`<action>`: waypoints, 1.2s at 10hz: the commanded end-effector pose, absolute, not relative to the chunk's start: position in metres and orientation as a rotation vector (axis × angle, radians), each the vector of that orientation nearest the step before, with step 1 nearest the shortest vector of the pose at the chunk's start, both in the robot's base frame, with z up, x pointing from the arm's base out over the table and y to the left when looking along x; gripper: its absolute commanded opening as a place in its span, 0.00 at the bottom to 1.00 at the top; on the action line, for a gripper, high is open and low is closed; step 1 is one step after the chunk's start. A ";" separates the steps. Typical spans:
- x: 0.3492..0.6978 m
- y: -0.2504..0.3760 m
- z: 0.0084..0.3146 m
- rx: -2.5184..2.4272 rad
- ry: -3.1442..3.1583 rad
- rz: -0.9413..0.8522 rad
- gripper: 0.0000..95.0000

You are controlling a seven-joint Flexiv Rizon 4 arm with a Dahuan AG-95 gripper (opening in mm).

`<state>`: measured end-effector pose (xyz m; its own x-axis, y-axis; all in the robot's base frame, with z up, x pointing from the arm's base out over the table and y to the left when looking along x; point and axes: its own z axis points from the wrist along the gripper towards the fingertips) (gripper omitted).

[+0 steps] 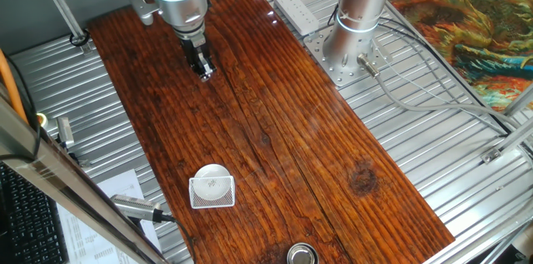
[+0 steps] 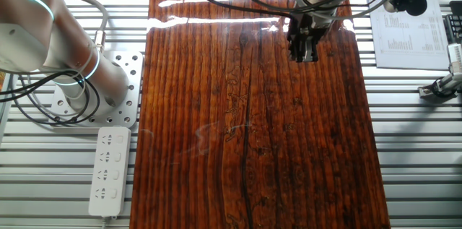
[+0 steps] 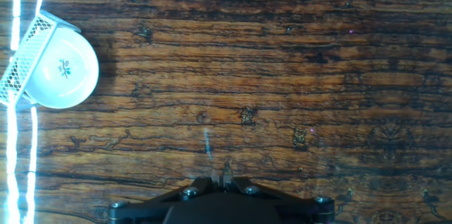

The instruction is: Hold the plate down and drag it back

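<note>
The long dark reddish-brown wooden board [image 1: 275, 131], glossy and strongly grained, lies on a ribbed metal bench [image 1: 433, 139]. On the board, a white rectangular wire rack with a fine grid pattern [image 1: 212, 192] stands upright. A small round white plate [image 1: 210, 176] with a tiny dark mark at its centre is right by the rack. A round shiny metallic cup [image 1: 302, 254] stands well apart from the rack, at the board's end.
</note>
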<state>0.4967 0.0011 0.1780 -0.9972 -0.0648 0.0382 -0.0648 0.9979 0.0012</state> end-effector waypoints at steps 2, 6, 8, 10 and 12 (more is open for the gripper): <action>0.496 0.001 0.178 0.102 -3.100 0.000 0.00; 0.510 0.015 0.166 0.107 -3.106 -0.003 0.00; 0.527 0.021 0.160 0.155 -3.104 -0.005 0.00; 0.548 0.031 0.156 0.133 -3.102 -0.010 0.00; 0.563 0.057 0.142 0.131 -3.113 -0.027 0.00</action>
<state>0.5640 0.0570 0.1436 -0.9954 -0.0888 0.0365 -0.0881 0.9959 0.0185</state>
